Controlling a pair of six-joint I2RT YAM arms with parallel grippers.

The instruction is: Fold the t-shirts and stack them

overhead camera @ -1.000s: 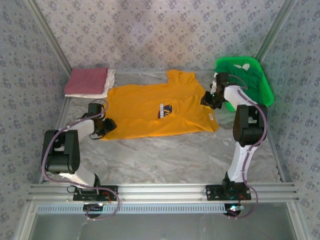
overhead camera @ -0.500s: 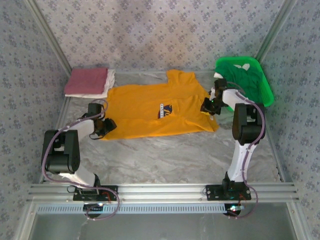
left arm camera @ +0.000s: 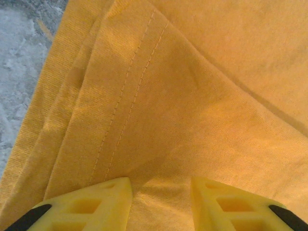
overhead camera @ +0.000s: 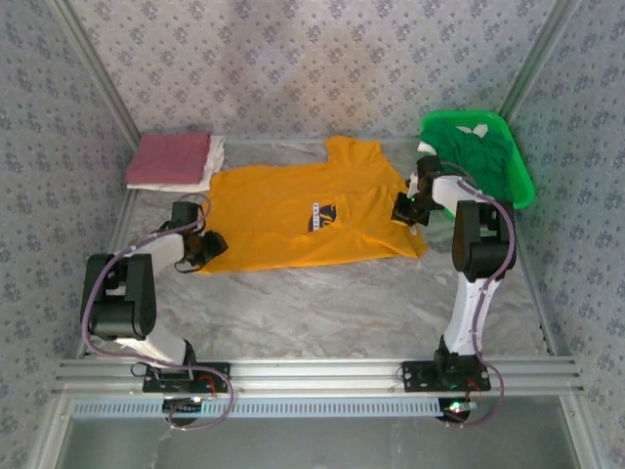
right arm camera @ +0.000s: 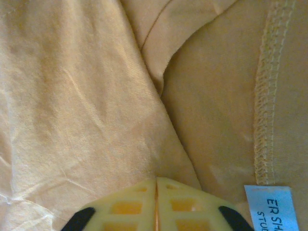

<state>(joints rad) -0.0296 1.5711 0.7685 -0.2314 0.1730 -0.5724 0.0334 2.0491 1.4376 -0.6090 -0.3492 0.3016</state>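
The orange-yellow t-shirt (overhead camera: 293, 220) lies partly folded on the desk (overhead camera: 322, 303), navy print up. Your left tool (left arm camera: 161, 185) sits at its left hem, fingers spread apart over the cloth. Your right tool (right arm camera: 157, 182) is pressed together, pinching a fold at the shirt's right edge beside the label (right arm camera: 276, 207). A dusty red t-shirt (overhead camera: 168, 158) lies folded on a white t-shirt (overhead camera: 216, 154) in the far left corner.

Left of the orange-yellow t-shirt (overhead camera: 312, 210), the white t-shirt (overhead camera: 216, 156) lies mostly buried under the dusty red one (overhead camera: 168, 158), with only an edge showing. The shirt's navy print (overhead camera: 325, 216) is too small to read. Its blue label (right arm camera: 276, 208) runs off the bottom of the right wrist view, its lettering cut short.
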